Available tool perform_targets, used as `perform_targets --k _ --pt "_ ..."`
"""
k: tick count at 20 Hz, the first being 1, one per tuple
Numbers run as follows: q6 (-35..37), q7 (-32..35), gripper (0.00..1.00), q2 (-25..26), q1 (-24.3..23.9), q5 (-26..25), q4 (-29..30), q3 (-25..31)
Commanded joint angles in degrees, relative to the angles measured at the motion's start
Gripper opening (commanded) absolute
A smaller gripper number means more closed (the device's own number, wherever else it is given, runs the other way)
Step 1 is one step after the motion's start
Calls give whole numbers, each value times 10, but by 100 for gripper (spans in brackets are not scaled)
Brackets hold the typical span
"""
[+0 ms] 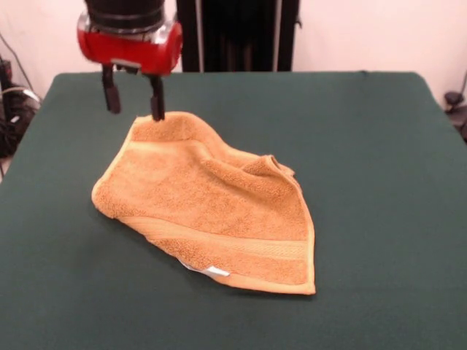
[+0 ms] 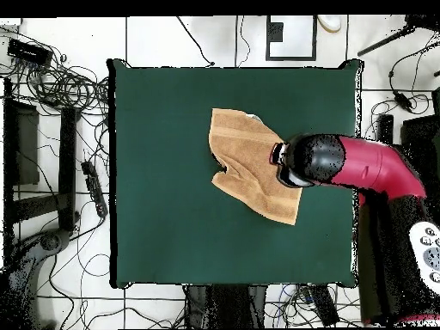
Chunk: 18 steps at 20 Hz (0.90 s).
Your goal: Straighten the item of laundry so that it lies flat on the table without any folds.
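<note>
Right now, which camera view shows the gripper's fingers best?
The front view: the gripper hangs open, two black fingers apart high above the towel's left part. In the overhead view the arm's own body hides them.

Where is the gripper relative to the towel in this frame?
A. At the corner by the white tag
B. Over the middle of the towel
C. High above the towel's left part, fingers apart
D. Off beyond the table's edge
C: the gripper hangs high above the towel's left part, fingers apart.
</note>
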Motion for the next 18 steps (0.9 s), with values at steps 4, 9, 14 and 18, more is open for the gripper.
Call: perform_targets --k 4,9,14,18 --pt "21 10 100 144 10 20 -80 34" --pt "85 44 100 166 -1 89 -86 44" --pt "100 37 100 185 -18 141 -67 55" --pt "69 24 100 200 -1 117 -73 28"
